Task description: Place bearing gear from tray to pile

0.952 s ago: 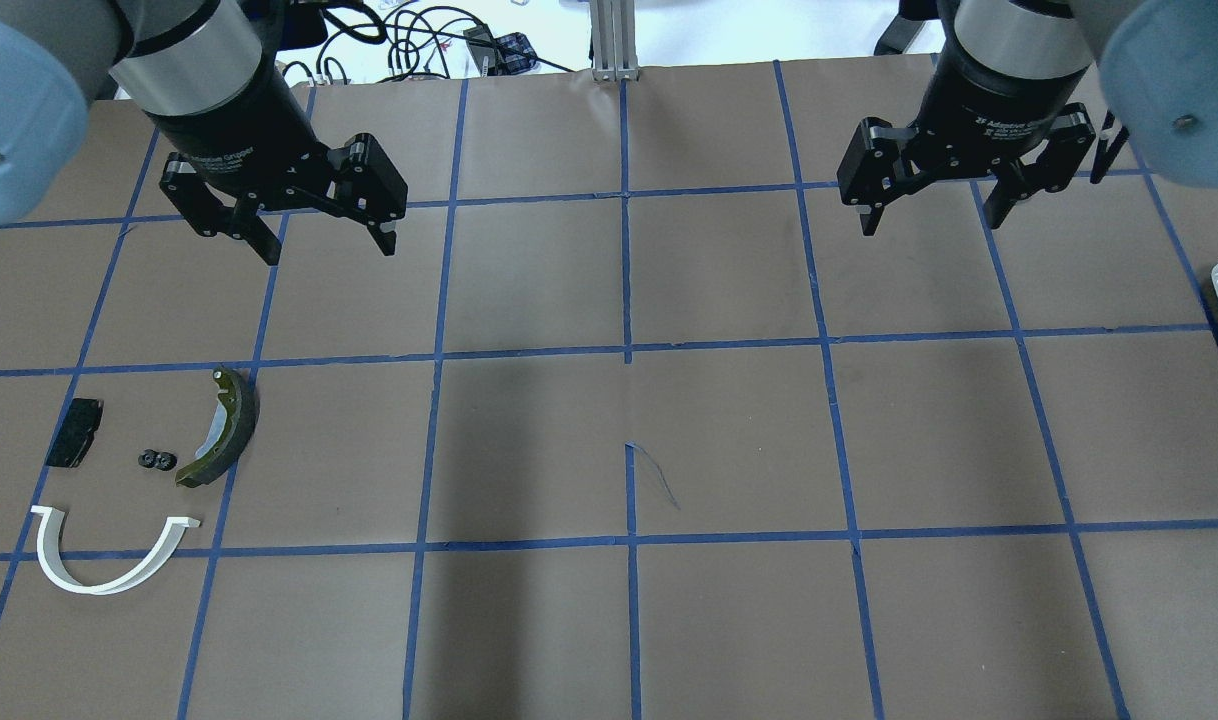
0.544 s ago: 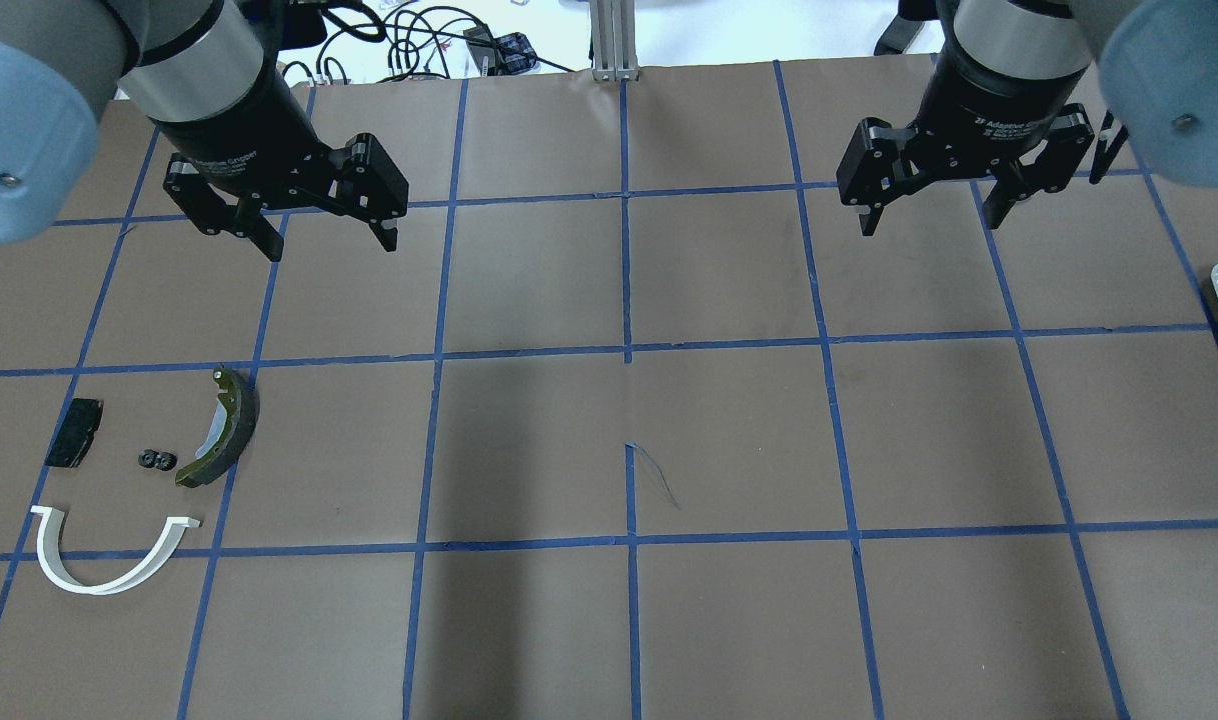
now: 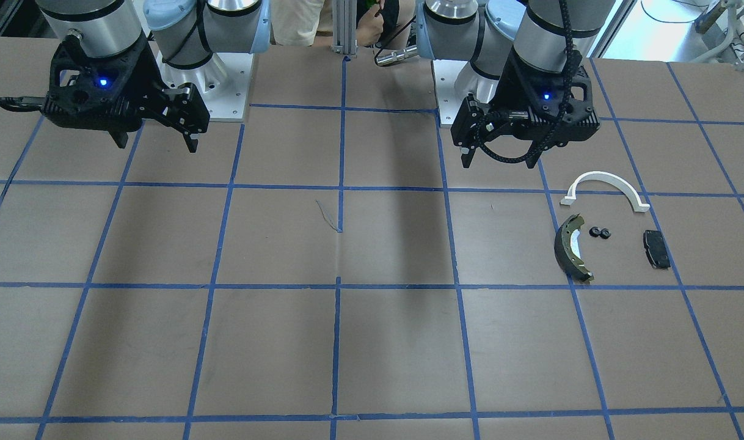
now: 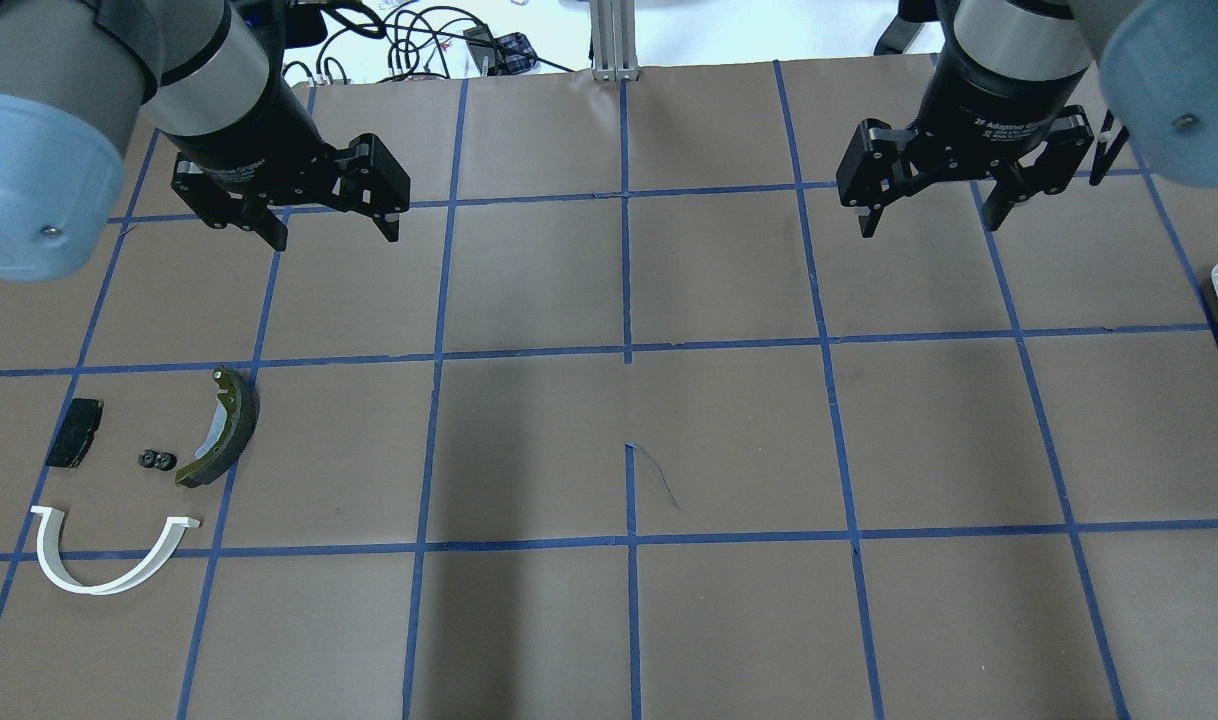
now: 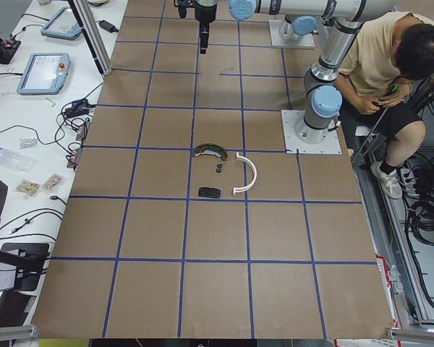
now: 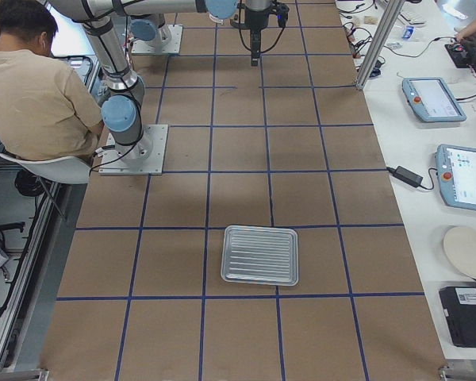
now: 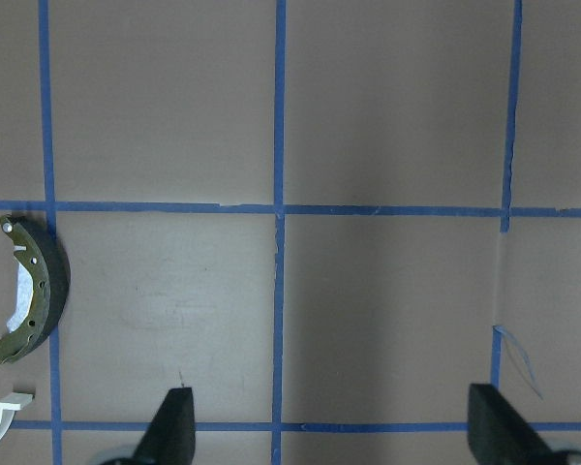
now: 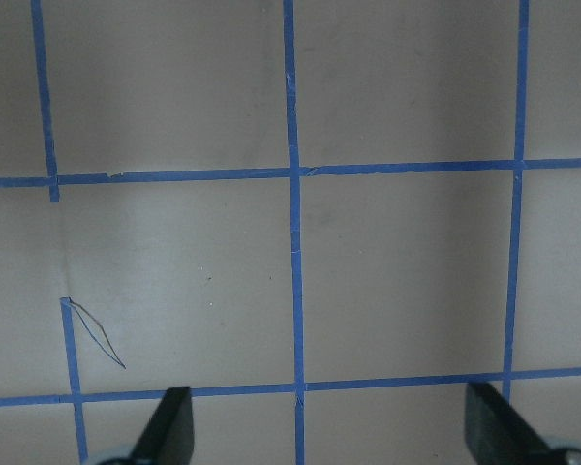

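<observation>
- Well apart from spread fingers of left gripper (image 4: 334, 238), noticing small black bearing gear (image 4: 156, 459) lying within loose pile (image 4: 231, 420).
- Hovering right gripper (image 4: 927, 226), fingers likewise spread.
- Seemingly finishing; already withdrawn.

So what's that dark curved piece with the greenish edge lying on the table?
It is a brake shoe: a crescent with a dark outer lining, an olive-green rim dotted with small holes, and a paler inner face. It lies flat on the brown paper table, across a blue tape line. A small black part sits on the hollow side of its curve, apart from it, and nothing else touches the shoe.
</observation>
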